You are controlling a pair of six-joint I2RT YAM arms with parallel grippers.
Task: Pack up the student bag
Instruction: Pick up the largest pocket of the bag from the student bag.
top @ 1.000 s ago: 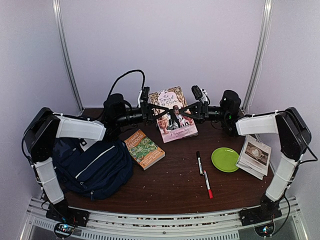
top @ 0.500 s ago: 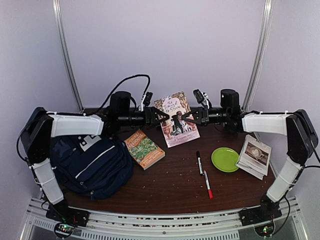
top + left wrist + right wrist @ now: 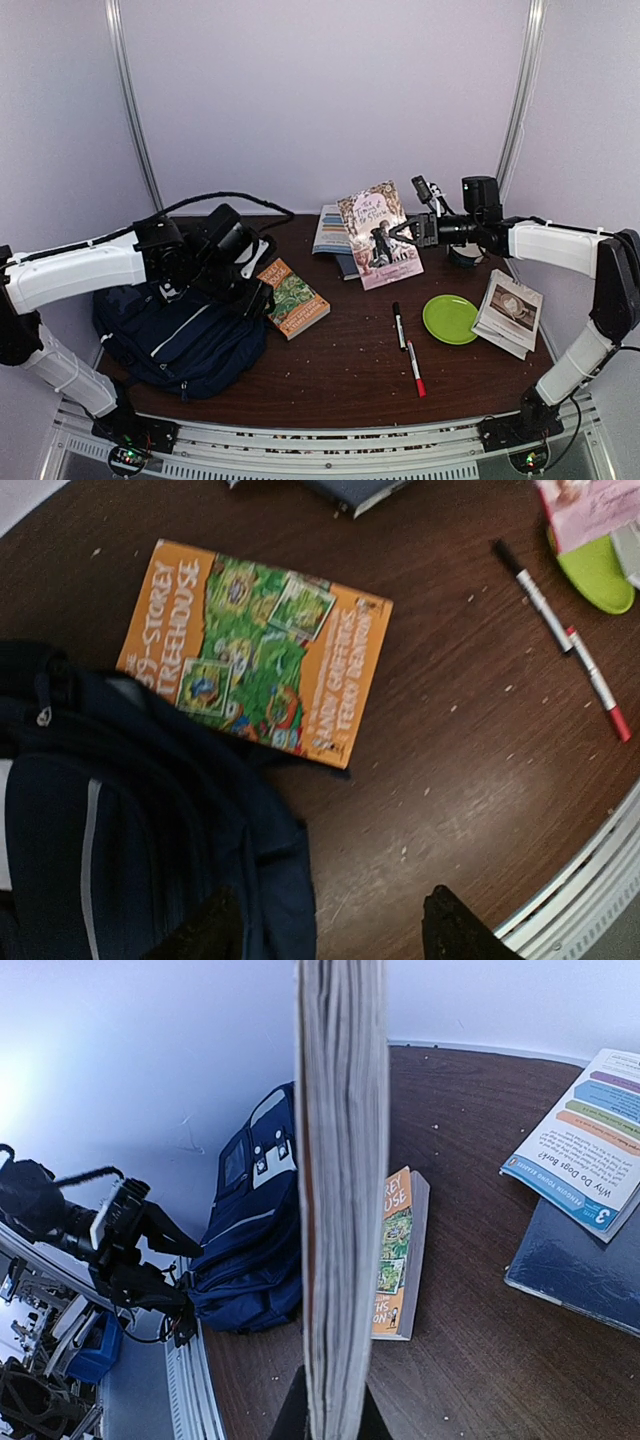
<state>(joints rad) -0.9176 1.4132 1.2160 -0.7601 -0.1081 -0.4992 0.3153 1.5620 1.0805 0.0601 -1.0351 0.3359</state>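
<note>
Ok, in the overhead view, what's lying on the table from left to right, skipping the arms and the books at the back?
student bag → orange book → black marker → red marker → green plate → booklet

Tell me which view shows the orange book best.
Left wrist: the orange book lies cover-up, large, title legible. Top external shows it small beside the bag; right wrist shows only part, behind the held book.
</note>
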